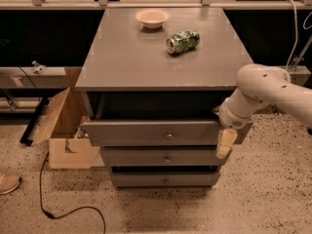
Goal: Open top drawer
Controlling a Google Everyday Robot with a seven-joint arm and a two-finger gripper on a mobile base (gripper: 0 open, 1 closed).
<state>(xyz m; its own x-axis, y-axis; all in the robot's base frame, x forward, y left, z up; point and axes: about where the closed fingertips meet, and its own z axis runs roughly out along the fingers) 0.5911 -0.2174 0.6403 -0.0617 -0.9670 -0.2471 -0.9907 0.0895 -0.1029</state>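
Observation:
The top drawer is a long grey front panel with a small round metal knob at its centre. It stands pulled out a little from the grey cabinet, with a dark gap above it. My gripper hangs down at the right end of the drawer front, pointing at the floor, on the end of my white arm, which comes in from the right. It overlaps the drawer's right end; I cannot tell whether it touches it.
Two lower grey drawers with knobs sit below. A cream bowl and a lying green can are on the cabinet top. An open cardboard box stands at the left, with a black cable and a shoe on the floor.

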